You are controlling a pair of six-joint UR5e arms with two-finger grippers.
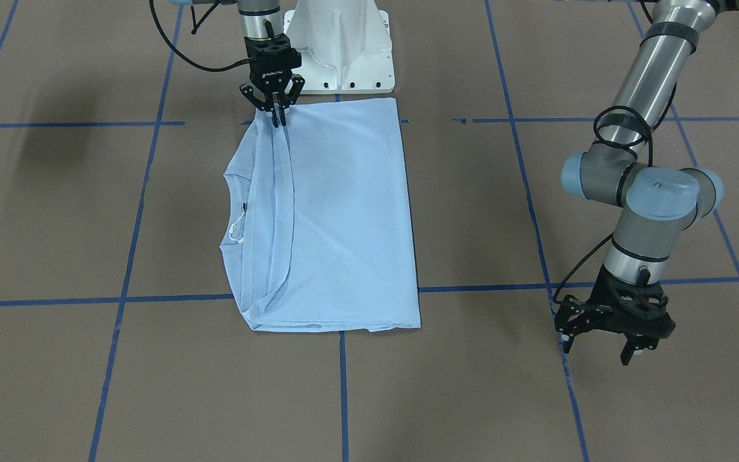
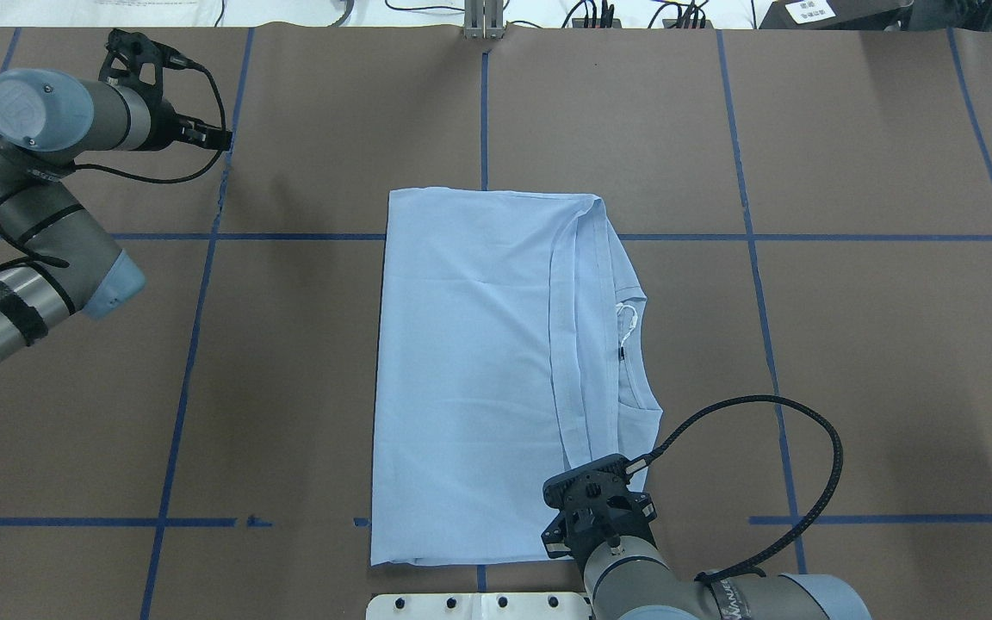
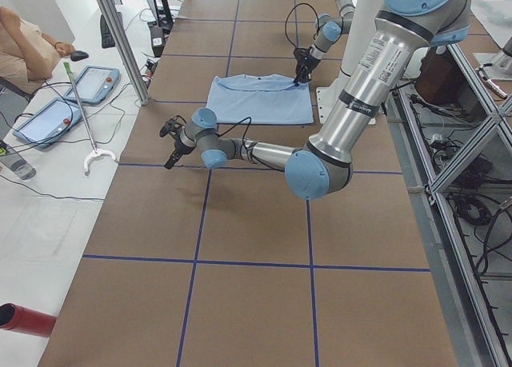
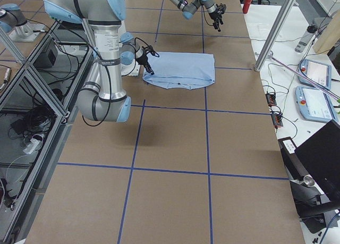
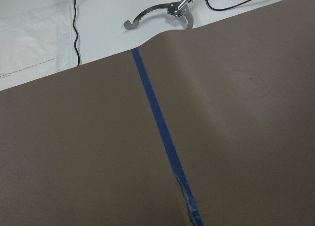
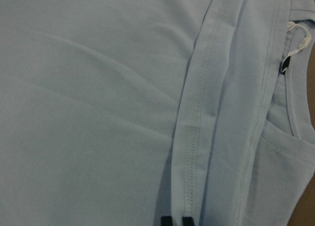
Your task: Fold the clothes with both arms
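Observation:
The light blue T-shirt (image 1: 337, 212) lies folded in half on the brown table, with the collar and white neck tag (image 1: 236, 228) at one side; its chest print is hidden. It also shows in the overhead view (image 2: 470, 370). My right gripper (image 1: 278, 119) points down at the shirt's corner nearest the robot base, its fingers closing on the doubled hem. In the right wrist view the two fingertips (image 6: 167, 220) sit close together on the hem seam (image 6: 197, 113). My left gripper (image 1: 600, 350) is open and empty, over bare table well away from the shirt.
The white pedestal base (image 1: 340, 45) stands just behind the shirt. Blue tape lines (image 1: 344, 385) grid the table; one is torn (image 5: 189, 201). A metal grabber tool (image 5: 162, 12) lies beyond the table's far edge. An operator (image 3: 24, 47) sits there.

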